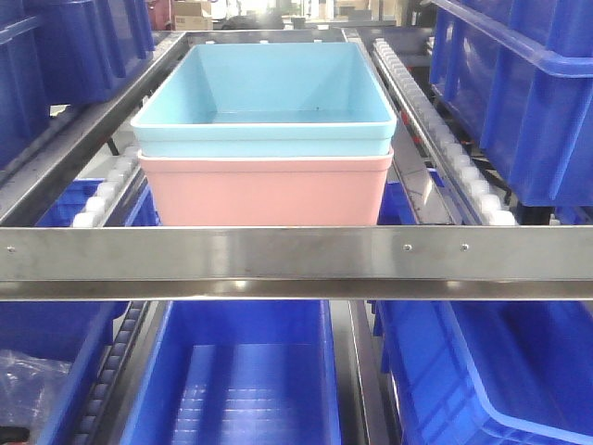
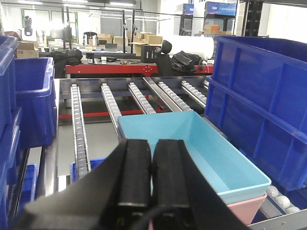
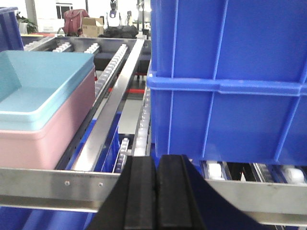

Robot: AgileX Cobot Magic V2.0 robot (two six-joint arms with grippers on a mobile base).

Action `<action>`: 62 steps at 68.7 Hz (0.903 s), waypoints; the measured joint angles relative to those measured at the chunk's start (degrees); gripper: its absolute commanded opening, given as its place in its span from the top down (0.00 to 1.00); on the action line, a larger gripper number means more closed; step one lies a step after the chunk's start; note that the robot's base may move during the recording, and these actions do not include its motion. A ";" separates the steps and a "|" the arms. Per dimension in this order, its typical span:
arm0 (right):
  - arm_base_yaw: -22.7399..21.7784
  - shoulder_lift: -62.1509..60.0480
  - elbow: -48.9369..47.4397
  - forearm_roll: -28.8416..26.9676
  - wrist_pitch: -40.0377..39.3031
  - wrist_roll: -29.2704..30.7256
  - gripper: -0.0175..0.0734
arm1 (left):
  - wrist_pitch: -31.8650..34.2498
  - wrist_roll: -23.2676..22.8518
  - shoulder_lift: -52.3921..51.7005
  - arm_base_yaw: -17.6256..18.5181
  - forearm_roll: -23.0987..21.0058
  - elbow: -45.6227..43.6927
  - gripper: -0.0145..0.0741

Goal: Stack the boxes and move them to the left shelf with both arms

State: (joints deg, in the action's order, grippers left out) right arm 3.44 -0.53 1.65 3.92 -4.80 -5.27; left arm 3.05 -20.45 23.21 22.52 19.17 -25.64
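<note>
**Stacked tubs sit on the rack, both arms clear of them**

The sky blue tub (image 1: 267, 102) is nested inside the salmon pink tub (image 1: 269, 190), its rim standing above the pink one, and the pair rests on the steel flow rack just behind its flat front bar (image 1: 296, 255). White roller rails (image 1: 445, 139) run along both sides of the stack, and dark blue ribbed bins (image 1: 519, 93) stand beyond the rails and on the level below the bar.

The left gripper (image 2: 152, 167) hangs on the near side of the stack, fingers pressed together with nothing between them, not touching the tubs. The right gripper (image 3: 157, 191) is likewise closed and empty, on the near side of the front bar and off to the right of the stack, below a large blue bin.

Judging by this, stacking and placing look done; at most, drawing the arms back remains
</note>
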 measured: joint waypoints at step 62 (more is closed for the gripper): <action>0.00 0.00 0.00 0.00 -0.65 0.00 0.75 | 8.45 23.50 -3.09 -5.74 -16.88 7.68 0.84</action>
State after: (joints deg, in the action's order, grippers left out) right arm 3.44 -0.53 1.65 3.92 -5.45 -5.27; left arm 11.50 3.05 20.12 16.79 2.30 -17.96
